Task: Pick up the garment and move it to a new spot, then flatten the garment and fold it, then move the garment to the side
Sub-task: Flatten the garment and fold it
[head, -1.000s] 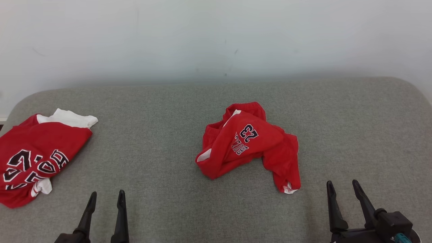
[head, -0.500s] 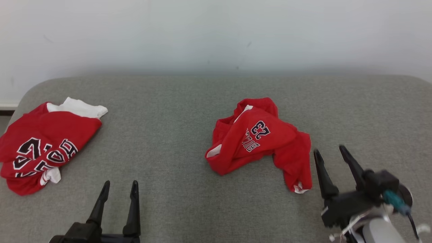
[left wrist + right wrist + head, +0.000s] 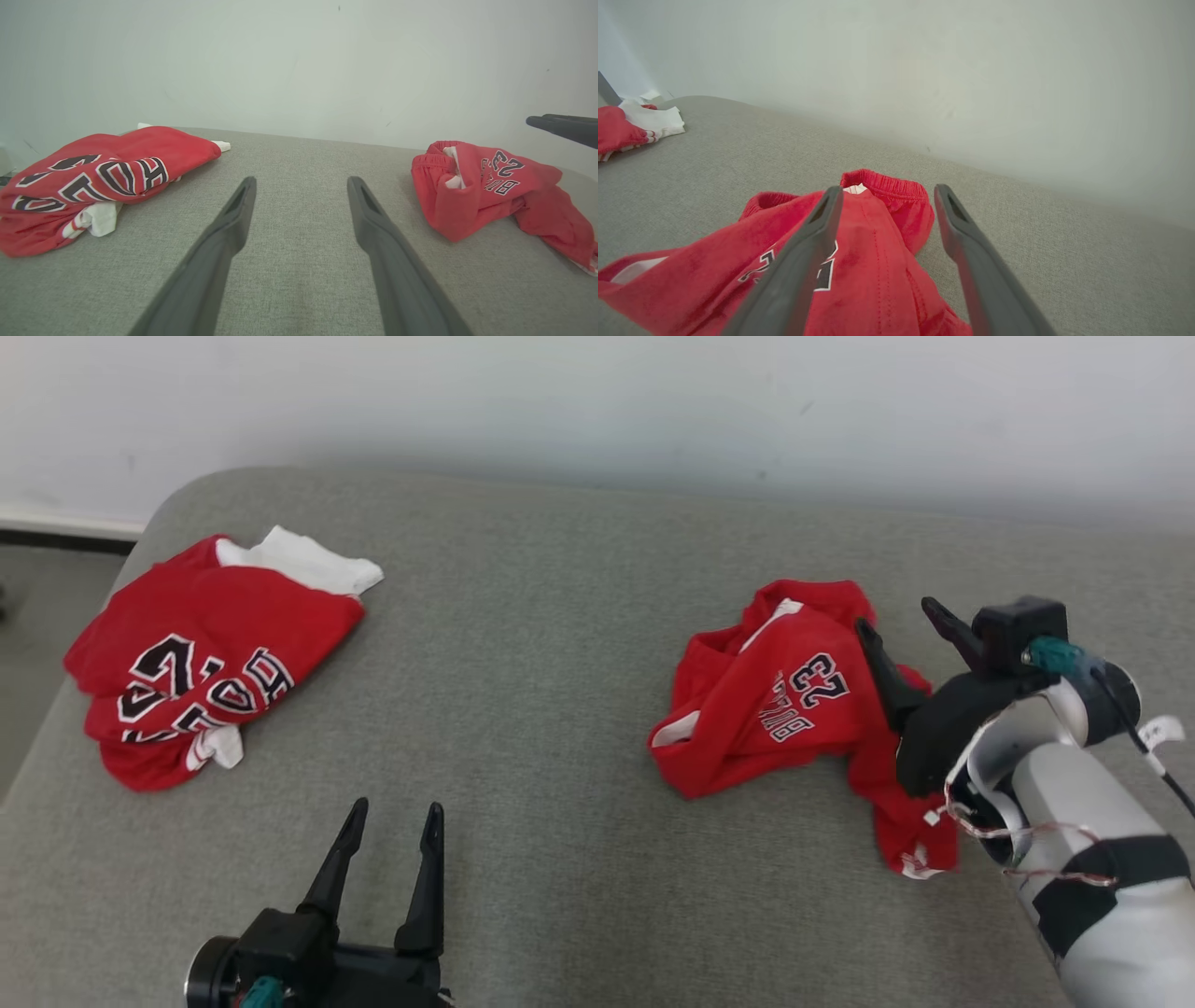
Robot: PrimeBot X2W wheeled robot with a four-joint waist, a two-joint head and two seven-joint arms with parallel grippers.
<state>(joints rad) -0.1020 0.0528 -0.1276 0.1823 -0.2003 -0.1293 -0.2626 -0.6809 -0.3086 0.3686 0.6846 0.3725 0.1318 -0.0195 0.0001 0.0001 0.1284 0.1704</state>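
Two garments on grey upholstered cushion (image 3: 560, 616): crumpled red "23" shorts (image 3: 766, 709) a little right of centre, unlifted; red-and-white jersey (image 3: 205, 653) near left edge. Left hand (image 3: 397, 805) open; right hand (image 3: 892, 614) open over shorts. All steps outstanding.

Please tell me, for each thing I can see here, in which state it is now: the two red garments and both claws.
red shorts: crumpled in a heap on the grey padded surface, not flattened, not folded.
red jersey: loosely bundled, lying near the surface's left end, apart from both claws.
left claw: open, empty, over bare surface.
right claw: open, poised at the shorts, gripping nothing.
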